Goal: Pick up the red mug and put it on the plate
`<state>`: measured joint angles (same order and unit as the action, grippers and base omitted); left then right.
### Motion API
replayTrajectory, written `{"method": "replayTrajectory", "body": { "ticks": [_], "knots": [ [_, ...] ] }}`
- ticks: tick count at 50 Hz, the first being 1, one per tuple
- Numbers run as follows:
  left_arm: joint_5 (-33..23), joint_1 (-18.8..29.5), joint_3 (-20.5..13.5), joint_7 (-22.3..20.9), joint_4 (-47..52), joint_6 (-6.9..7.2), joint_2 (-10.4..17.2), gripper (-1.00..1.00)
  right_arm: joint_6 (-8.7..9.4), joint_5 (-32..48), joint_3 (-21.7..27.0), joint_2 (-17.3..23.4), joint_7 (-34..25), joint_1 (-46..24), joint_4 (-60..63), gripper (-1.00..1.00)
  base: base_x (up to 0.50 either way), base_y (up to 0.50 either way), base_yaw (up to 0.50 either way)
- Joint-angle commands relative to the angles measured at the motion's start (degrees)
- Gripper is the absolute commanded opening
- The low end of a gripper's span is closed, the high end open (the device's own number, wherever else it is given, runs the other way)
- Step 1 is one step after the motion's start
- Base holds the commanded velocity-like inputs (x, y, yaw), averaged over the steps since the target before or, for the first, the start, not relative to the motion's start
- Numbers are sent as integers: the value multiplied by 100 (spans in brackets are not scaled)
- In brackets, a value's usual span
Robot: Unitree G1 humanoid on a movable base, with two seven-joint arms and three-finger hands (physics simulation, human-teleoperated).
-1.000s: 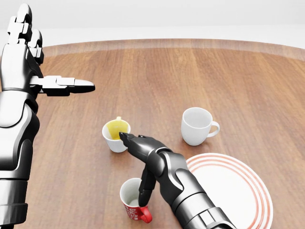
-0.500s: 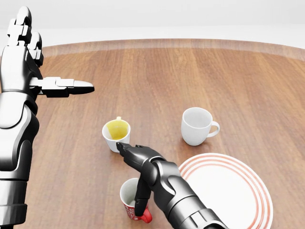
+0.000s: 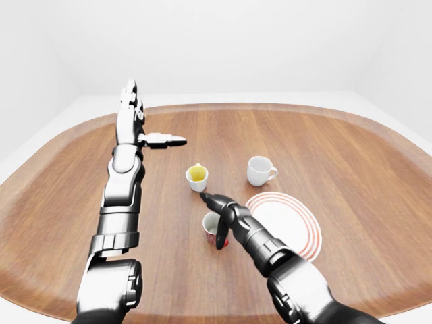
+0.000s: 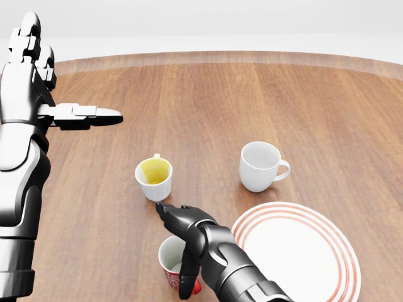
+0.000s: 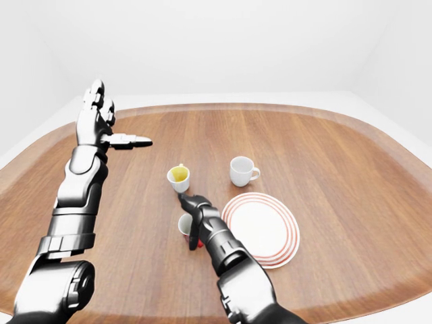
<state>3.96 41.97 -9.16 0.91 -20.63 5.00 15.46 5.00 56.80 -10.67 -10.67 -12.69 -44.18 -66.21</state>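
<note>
The red mug [image 4: 167, 259], white inside, stands upright near the bottom of the head view, left of the plate [image 4: 302, 251], which is white with red rings. My right hand [image 4: 175, 248] reaches over the mug's right side. Its long fingers [image 4: 169, 212] point up-left past the rim and one finger [image 4: 186, 277] hangs down by the red handle. The hand is open and does not close round the mug. My left hand [image 4: 66, 78] is raised at the upper left, open and spread, far from the mug.
A white mug with a yellow inside [image 4: 154, 177] stands just above the right hand's fingertips. A plain white mug [image 4: 258, 165] stands above the plate. The rounded wooden table [image 3: 351, 155] shows its far edge in the eye views.
My right hand has drawn back toward the bottom of the head view, away from the yellow-lined mug and lower over the red mug. The left arm has barely moved.
</note>
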Motion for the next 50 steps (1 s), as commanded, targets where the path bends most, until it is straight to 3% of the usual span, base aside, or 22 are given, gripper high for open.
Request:
{"method": "replayTrajectory", "body": {
  "ticks": [1,19,20,21,22,50],
  "knots": [
    [12,-10,-1,2,-44,0,-4,100,0,38,-2,-14,96,37,-200,100,0,0,0],
    [4,-22,10,14,-123,0,-26,100,0,48,6,-16,116,65,-260,100,0,0,0],
    [0,-19,15,14,-146,0,-28,100,0,45,6,-17,112,67,-252,48,0,0,0],
    [0,-18,16,14,-150,0,-28,100,0,44,6,-18,112,67,-252,48,0,0,0],
    [-5,-10,23,19,-189,0,-38,100,0,38,11,-15,105,62,-240,-100,0,0,0],
    [4,-48,3,15,-190,0,-17,100,0,52,15,43,-175,-67,137,-100,0,0,0]
  ]
}}
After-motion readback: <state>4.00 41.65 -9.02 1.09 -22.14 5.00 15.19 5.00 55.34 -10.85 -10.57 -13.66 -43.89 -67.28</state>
